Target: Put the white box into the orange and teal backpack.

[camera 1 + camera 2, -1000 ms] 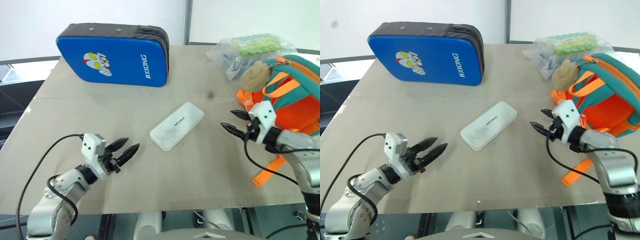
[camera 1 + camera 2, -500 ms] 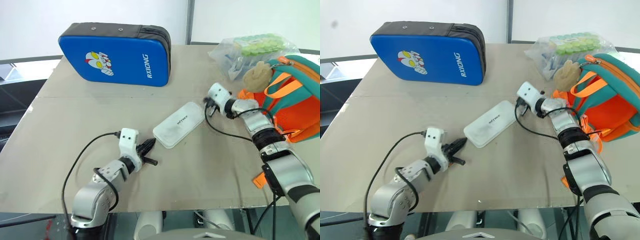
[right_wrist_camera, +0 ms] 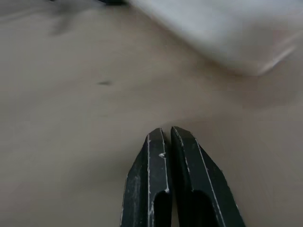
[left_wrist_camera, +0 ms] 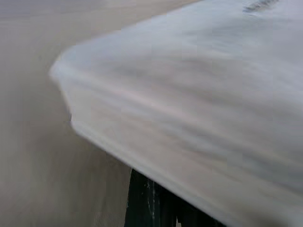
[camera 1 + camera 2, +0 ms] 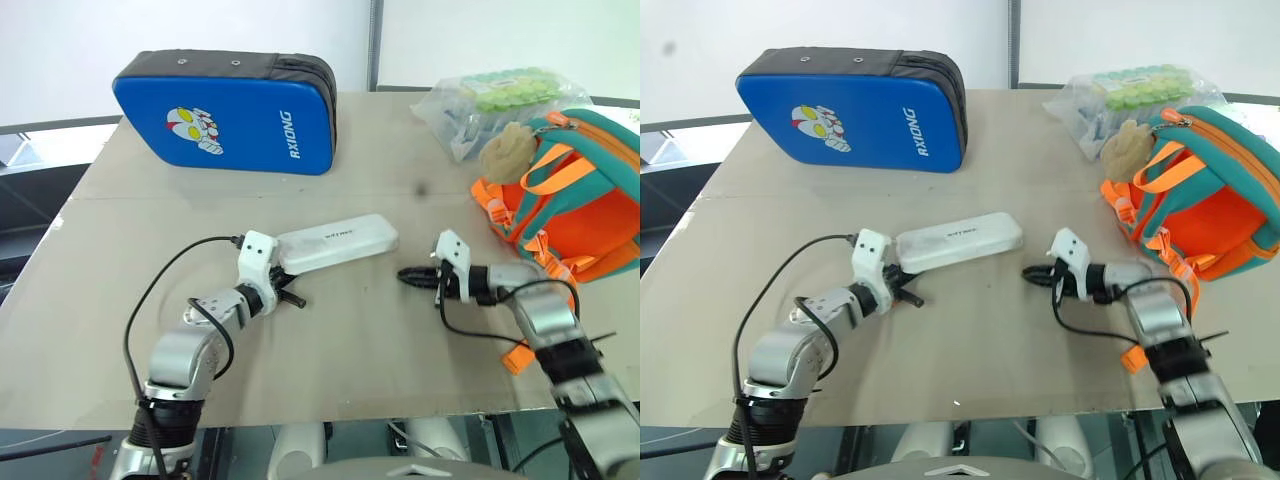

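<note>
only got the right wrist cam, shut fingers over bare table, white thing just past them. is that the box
Observer: Yes, that's the white box. Your right hand sits just short of its right end, apart from it.
Operator: wheres the left hand
Observer: The left hand is at the box's other end, shut and tucked under it.
Operator: and the backpack
Observer: The orange and teal backpack lies to the right of your right hand, at the right edge of the table.

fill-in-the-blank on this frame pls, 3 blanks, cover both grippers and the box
1. The right gripper has its fingers ____.
2. The left gripper sits at the white box's end nearer the robot's ____ side.
3. The orange and teal backpack lies beside a clear ____ of green items.

Missing words: shut; left; bag
</note>
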Tool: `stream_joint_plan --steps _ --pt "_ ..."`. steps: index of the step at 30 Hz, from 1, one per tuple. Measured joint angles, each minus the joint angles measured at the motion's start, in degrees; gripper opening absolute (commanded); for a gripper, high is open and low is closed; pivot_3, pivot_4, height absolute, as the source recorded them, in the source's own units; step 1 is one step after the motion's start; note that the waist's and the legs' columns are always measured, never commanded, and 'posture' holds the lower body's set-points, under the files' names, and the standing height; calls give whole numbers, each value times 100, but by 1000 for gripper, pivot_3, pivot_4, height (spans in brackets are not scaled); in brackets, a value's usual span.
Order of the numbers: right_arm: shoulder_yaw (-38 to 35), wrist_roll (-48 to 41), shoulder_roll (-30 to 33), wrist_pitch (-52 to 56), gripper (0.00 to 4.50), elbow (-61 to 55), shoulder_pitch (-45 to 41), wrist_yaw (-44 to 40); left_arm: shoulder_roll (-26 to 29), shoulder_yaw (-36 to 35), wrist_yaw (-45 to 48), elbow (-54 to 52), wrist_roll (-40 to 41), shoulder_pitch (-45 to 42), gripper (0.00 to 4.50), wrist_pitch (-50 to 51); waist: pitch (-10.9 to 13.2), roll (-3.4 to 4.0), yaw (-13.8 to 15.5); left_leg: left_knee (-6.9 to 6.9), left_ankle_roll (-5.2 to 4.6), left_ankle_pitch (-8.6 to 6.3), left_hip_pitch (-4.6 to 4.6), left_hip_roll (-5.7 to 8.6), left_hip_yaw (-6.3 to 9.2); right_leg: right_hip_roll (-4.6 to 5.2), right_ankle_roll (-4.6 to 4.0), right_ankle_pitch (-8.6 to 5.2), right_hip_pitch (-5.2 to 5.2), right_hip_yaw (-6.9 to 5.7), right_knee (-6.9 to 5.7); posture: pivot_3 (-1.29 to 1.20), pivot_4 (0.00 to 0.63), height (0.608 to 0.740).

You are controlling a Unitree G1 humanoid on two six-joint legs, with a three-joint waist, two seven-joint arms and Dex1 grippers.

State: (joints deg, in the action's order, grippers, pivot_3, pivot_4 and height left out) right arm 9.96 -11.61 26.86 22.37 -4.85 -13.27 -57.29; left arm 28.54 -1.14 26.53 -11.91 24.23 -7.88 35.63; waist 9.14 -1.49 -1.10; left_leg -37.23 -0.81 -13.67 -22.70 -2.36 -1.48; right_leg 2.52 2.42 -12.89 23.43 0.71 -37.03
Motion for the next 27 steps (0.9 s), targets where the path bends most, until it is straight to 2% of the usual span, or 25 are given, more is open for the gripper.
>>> stream_joint_plan --steps 3,6,8,9,12,16,20,24,27 --pt "-52 -53 -2 377 0 -676 395 415 266 -283 477 295 246 42 720 0 -1 -1 -63 -7 0 0 6 1 1 -6 -4 -8 2 10 -1 0 150 740" --pt "-265 -99 22 605 0 -1046 483 804 943 -528 1113 531 408 159 2140 -1 -4 -7 -133 -6 0 0 24 0 17 -26 -5 -7 3 26 -1 0 150 740" --pt "-361 -102 43 621 0 -1058 466 921 1174 -643 1322 630 414 210 3091 -24 -6 -6 -136 0 1 0 32 -2 20 -32 -8 -6 3 30 -1 0 150 740" --pt "-399 -99 46 621 0 -1035 418 994 1280 -747 1475 658 461 276 3310 -14 -6 -6 -140 6 1 0 33 -4 20 -34 -9 -6 5 31 -1 0 150 740" --pt "-447 0 101 489 0 -778 58 1169 1761 -1098 2049 636 874 581 4445 365 -5 -5 -149 17 1 -1 25 -16 14 -47 -11 -7 23 40 1 0 150 740" --pt "-468 197 46 213 0 -153 -653 1422 1976 -1888 2115 1064 2017 194 4445 2296 -2 -3 -126 19 1 -1 11 -14 17 -53 -10 -7 29 30 3 0 150 740" --pt "-128 665 -117 -489 0 1153 -1843 1515 1831 -2394 1497 1704 2753 -764 4445 4474 9 -16 -131 11 1 0 -2 -9 21 -52 8 3 27 26 10 0 150 740" --pt "300 1243 -362 -1330 0 2931 -2788 1566 1231 -2802 760 1911 2775 -1370 4445 5404 10 -20 -88 12 2 0 -9 9 21 -35 -4 20 21 26 17 0 150 740" --pt "630 1730 -597 -1968 0 4525 -3463 1642 898 -2951 327 2057 2828 -1634 4445 5532 10 -18 -46 14 3 0 -11 20 21 -20 -5 20 19 21 17 0 150 740"
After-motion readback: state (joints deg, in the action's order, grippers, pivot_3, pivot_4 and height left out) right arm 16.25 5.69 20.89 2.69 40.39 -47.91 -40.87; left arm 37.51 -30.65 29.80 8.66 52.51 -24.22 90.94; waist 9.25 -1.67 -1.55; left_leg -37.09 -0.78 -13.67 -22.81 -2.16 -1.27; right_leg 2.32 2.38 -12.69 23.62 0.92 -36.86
